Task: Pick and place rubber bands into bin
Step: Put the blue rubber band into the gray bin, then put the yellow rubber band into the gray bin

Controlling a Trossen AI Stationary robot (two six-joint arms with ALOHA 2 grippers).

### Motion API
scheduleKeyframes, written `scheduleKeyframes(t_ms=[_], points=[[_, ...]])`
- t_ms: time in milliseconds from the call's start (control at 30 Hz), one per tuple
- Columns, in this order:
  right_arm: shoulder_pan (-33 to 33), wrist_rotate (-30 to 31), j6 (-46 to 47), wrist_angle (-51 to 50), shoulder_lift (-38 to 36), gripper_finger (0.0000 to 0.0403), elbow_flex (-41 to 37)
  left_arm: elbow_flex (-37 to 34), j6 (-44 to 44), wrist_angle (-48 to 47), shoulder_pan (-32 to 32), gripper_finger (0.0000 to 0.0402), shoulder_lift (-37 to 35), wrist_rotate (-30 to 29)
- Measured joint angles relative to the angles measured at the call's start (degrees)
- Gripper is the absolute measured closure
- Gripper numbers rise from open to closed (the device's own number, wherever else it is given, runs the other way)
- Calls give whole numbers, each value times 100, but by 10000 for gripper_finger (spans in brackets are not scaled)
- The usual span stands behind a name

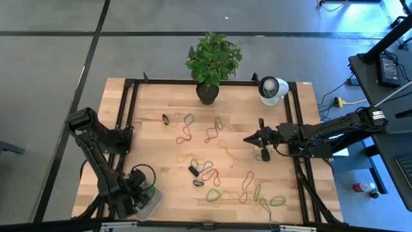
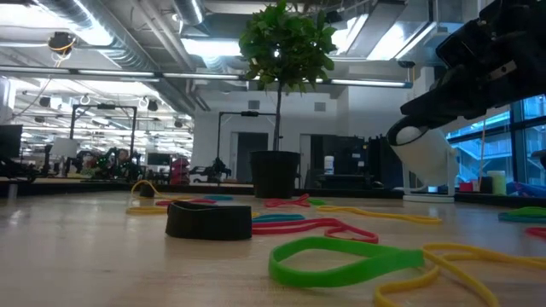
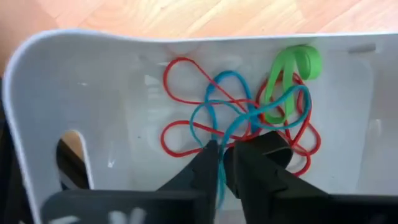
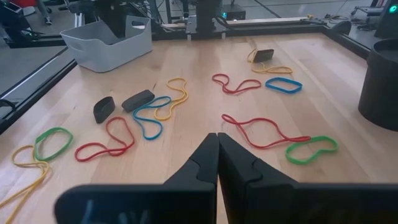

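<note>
Seen from the left wrist, the left pincer (image 3: 221, 163) hangs directly over the bin (image 3: 74, 93), its fingers a narrow slit apart with a blue band (image 3: 217, 118) running down between the tips; whether it is pinched or already let go, I cannot tell. Under that band lie red loops (image 3: 180, 134) and a green one (image 3: 292, 68), all resting on the bin's floor, so some rubber bands are already delivered. In the overhead view the bin sits at the near-left corner of the worktop (image 1: 154, 138), right beneath that pincer. Farther out, the loose rubber bands (image 1: 222, 187) lie scattered across the middle and near-right of the worktop, well apart from the bin, among three small black pieces (image 1: 194, 171). The right pincer (image 1: 247, 139) hovers over the middle-right with its fingers pressed together and nothing in them. It is much the nearer arm to the loose bands, which lie just ahead of and beside its tip, while the bin lies far across the worktop from it. Beyond stand a potted plant (image 1: 211, 61) and a white round device (image 1: 273, 89).
</note>
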Motion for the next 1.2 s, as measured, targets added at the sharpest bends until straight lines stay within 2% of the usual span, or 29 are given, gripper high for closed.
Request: scheduleKeyframes(t_ms=[200, 300, 400, 567, 633, 767, 867, 967, 1067, 1200], points=[[0, 4, 0, -3, -1, 394, 0, 0, -37, 126, -1, 286, 133, 24], [0, 7, 2, -3, 0, 394, 0, 0, -42, 128, 0, 273, 72, -100], [-2, 9, 2, -3, 0, 394, 0, 0, -42, 122, 19, 272, -144, -537], [0, 15, 1, -3, -1, 394, 0, 2, 121, -45, 32, 289, -624, -1530], [0, 15, 2, -2, -2, 394, 0, 3, 633, -16, 28, 297, -780, -2239], [-1, 15, 2, -1, 0, 394, 0, 9, 1669, -42, 91, 312, -900, -4037], [-1, 13, 2, -1, -1, 394, 0, 9, 2302, -40, 340, 325, -904, -4725], [-1, 13, 3, -3, 0, 394, 0, 9, 2916, -32, 805, 339, -844, -4727], [2, 11, 155, -3, 0, 394, 0, 9, 3650, 55, 1373, 355, -700, -4367], [161, 12, 452, -160, 0, 399, -1, 7, 5183, 460, 2185, 387, -358, -3792]])
